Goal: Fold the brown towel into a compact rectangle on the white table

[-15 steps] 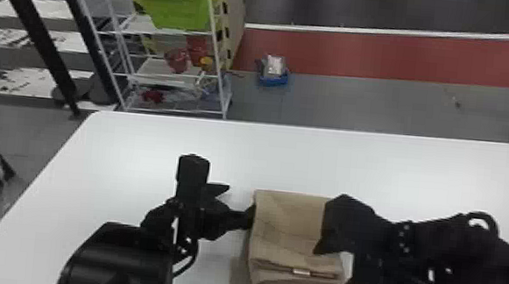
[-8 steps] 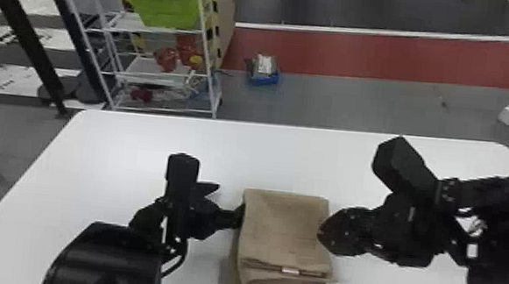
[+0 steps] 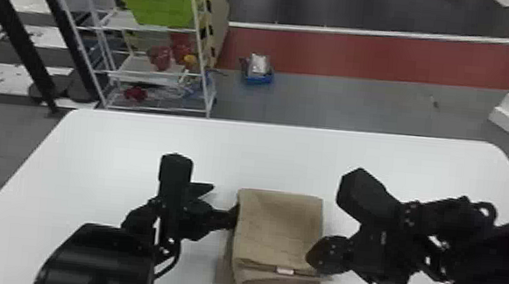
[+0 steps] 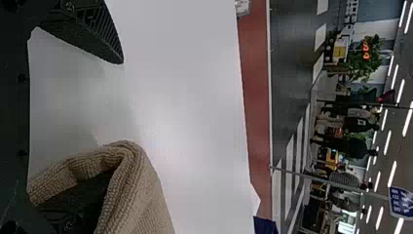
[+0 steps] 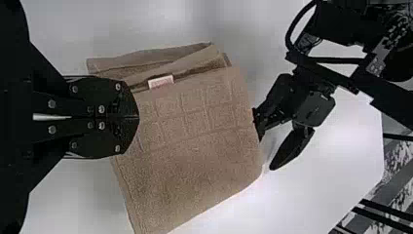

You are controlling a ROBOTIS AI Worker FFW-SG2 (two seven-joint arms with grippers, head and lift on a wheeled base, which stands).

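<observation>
The brown towel [image 3: 279, 229] lies folded on the white table [image 3: 292, 156], its label near the front edge and lower layers sticking out at front and left. My left gripper [image 3: 220, 203] is open at the towel's left edge. In the left wrist view, one finger of the left gripper [image 4: 109, 122] is tucked inside a fold of the towel [image 4: 141, 195]; the other stands apart above bare table. By the towel's right edge, toward the front, is my right gripper [image 3: 313, 258], its fingers together. The right wrist view has the shut right gripper [image 5: 138, 117] over the towel [image 5: 195, 146] near the label.
Beyond the table's far edge stand a white wire shelf [image 3: 162, 30] with a green bin and, on the floor, a small blue box [image 3: 258, 76]. White table surface surrounds the towel, with bare room behind it.
My right gripper, open across the towel's right side a second ago, has shut and then moved toward the table's front. The left gripper holds its place at the left edge.
</observation>
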